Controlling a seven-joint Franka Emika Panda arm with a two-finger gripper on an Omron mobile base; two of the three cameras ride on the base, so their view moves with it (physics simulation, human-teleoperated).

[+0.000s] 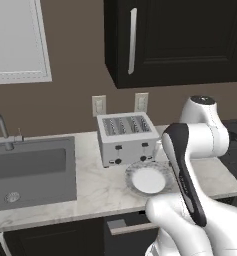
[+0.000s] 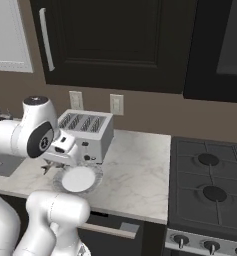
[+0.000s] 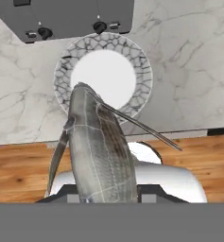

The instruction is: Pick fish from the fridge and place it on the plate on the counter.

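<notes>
Gripper: seen in hand view w/ fish [image 3: 101,151] rising from between the fingers, so it is clamped on the fish; fingertips themselves hidden behind the body. In right base view the hand [image 2: 65,147] sits above the counter's front-left part, next to the toaster.
Fish: grey, scaled, held up in the air, head end pointing toward the plate; in hand view its tip overlaps the plate's white centre. Thin fins stick out both sides.
Plate: [image 1: 132,175] [image 2: 92,182] [image 3: 142,66] round, white centre, grey crackle rim; bare; on counter just in front of toaster, near the front edge.
Counter: [image 1: 100,192] [image 2: 140,170] [image 3: 189,61] pale marble look, over dark cabinets.
Toaster: [image 1: 125,137] [image 2: 92,130] silver, 4 slots, at back by wall outlets.
Sink: [image 1: 30,170] grey, left of toaster, faucet at rear.
Stove: [image 2: 210,185] black, right of counter.
Floor: [image 3: 19,170] wood, seen below counter edge in hand view.
</notes>
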